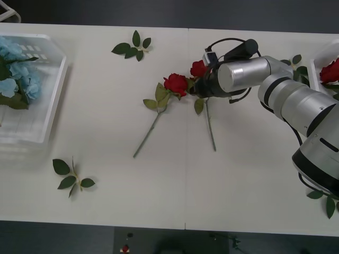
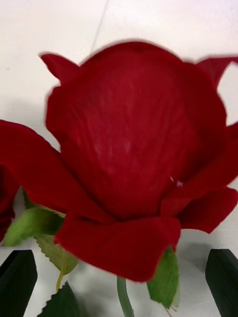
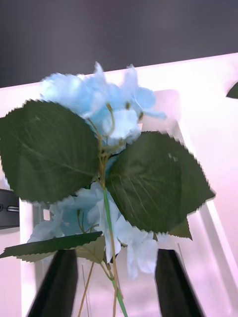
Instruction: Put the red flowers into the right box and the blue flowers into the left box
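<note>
The right tool (image 2: 119, 277) hangs wide around a red rose (image 1: 199, 67) at the desk's (image 1: 159, 201) one o'clock. Close low on the stem, I'd say. The left tool (image 3: 114, 282) gapes around blue hydrangea (image 3: 99, 99).

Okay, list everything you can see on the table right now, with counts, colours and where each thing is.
Artificial red roses on green stems: two, mid-table, blooms close together; a third red bloom in the right box.
Pale blue hydrangea clusters: several, in the left box.
Green leaf sprigs: four, far centre, far right, near left, near right.
White plastic trays: left box, right box, at the table's ends.
White table.
Right gripper: open around a rose bloom.
Left gripper: over the left box, blue flower stem between its fingers.
</note>
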Action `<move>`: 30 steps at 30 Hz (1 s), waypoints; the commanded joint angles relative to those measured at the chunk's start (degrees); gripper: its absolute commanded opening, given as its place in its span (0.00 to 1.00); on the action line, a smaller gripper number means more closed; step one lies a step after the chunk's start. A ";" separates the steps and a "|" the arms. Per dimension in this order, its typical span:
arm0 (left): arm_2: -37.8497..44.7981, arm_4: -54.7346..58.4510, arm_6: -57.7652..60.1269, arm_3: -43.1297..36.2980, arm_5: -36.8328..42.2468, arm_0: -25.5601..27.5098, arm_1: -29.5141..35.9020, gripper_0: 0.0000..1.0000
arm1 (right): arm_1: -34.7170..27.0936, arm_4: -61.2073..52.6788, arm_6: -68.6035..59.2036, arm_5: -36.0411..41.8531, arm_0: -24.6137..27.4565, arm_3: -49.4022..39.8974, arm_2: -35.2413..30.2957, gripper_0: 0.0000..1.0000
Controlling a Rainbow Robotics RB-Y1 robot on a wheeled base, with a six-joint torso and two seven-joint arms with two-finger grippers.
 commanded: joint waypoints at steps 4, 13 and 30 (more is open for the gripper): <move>-0.40 12.10 2.87 -1.81 9.99 0.05 1.97 0.97 | 2.48 5.44 -11.84 -0.51 -3.15 1.55 -0.62 0.00; -12.18 23.35 4.81 -11.04 12.19 -3.11 -1.19 0.98 | 2.57 7.64 -13.86 -0.42 -3.15 0.58 -0.62 0.00; -30.20 -16.20 36.80 -39.17 11.75 -9.35 -26.06 0.97 | -20.02 7.99 -7.88 10.03 -2.71 -20.78 -0.62 0.00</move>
